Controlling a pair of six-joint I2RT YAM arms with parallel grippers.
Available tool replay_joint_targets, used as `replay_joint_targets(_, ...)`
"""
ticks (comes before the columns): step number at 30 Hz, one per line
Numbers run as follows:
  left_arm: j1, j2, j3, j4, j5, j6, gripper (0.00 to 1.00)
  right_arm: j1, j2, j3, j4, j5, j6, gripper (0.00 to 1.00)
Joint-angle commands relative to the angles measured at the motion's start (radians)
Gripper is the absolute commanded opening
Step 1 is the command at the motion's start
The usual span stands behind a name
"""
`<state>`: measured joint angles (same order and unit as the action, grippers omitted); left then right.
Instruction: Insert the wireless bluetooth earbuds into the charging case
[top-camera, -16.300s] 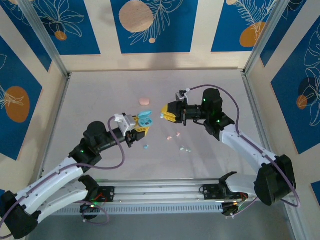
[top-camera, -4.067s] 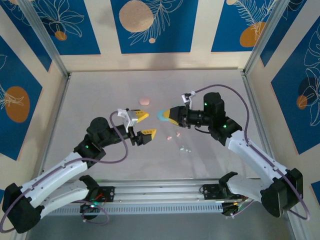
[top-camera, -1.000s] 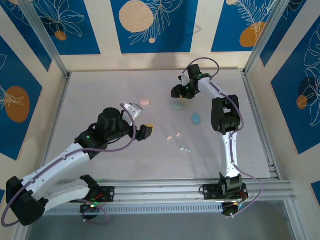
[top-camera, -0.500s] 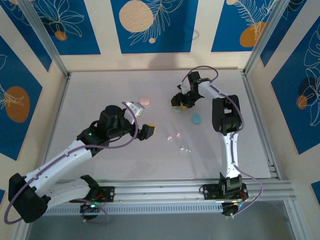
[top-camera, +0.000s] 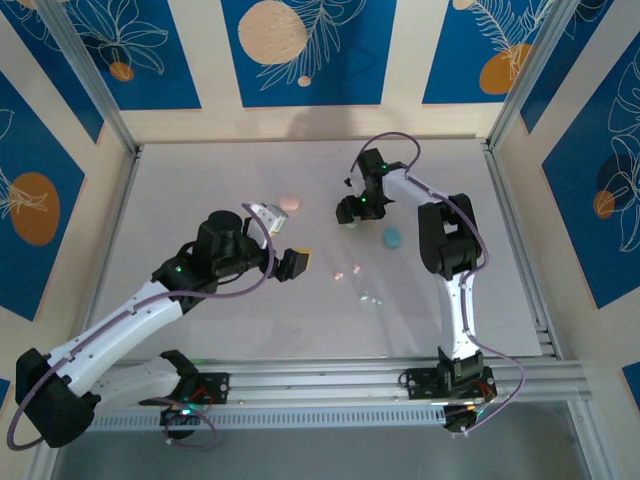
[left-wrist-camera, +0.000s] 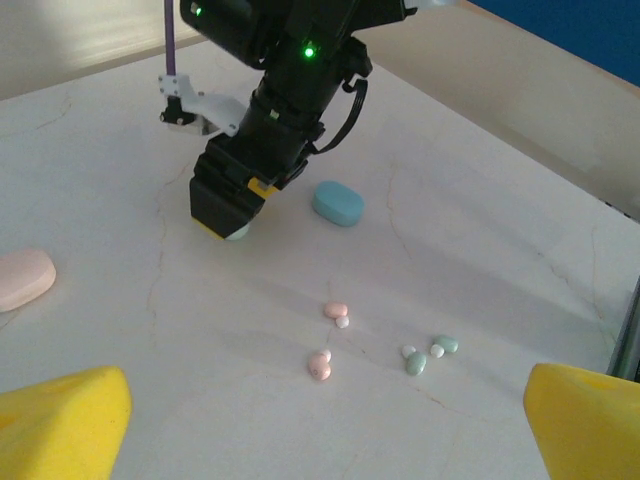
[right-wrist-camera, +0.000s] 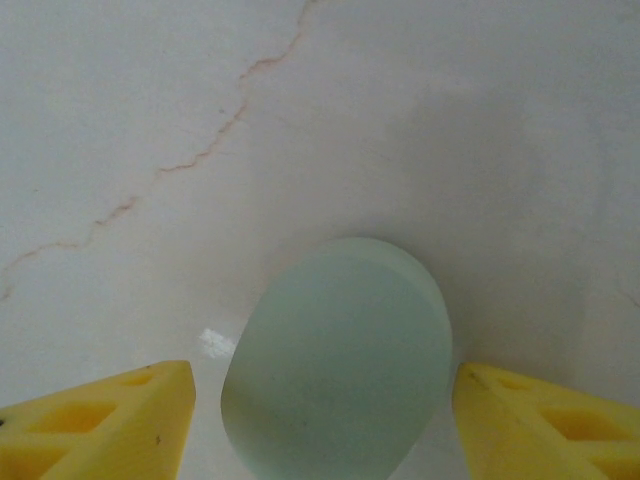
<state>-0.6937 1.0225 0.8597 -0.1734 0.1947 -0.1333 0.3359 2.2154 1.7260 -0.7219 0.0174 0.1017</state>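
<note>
Right gripper (right-wrist-camera: 322, 420), now lower, astride mint case (right-wrist-camera: 340, 350)

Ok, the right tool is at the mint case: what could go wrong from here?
The mint case sits between the open fingers of the right tool, with little room on either side. Closing may shove or spin it rather than grip it.
The pink earbuds and mint earbuds lie loose and close together, so the open left tool could scatter neighbours when picking one.
</note>
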Motion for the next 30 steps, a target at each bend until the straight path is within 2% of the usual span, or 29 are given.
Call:
replay_joint_targets(1, 0.011, -0.015, 0.025, -0.003, 0.015, -0.016, 1.00, 0.023, 0.020, 0.029, -0.013, 0.093, 0.059, 0.72)
replay_joint_targets(6, 0.011, -0.009, 0.025, -0.005, 0.018, -0.016, 1.00, 0.050, 0.072, 0.083, -0.074, 0.169, 0.114, 0.68)
replay_joint_targets(12, 0.013, -0.010, 0.025, -0.009, 0.013, -0.012, 1.00, 0.055, 0.076, 0.081, -0.070, 0.202, 0.140, 0.54)
replay_joint_targets(20, 0.014, -0.006, 0.028, -0.009, 0.006, -0.019, 1.00, 0.069, 0.039, 0.056, -0.046, 0.228, 0.104, 0.41)
replay_joint_targets(25, 0.036, 0.016, 0.052, -0.044, -0.012, -0.090, 0.99, 0.098, -0.122, -0.079, 0.061, 0.186, 0.046, 0.36)
replay_joint_targets(30, 0.097, 0.029, 0.067, -0.050, 0.048, -0.231, 0.94, 0.157, -0.428, -0.314, 0.211, 0.049, -0.008, 0.34)
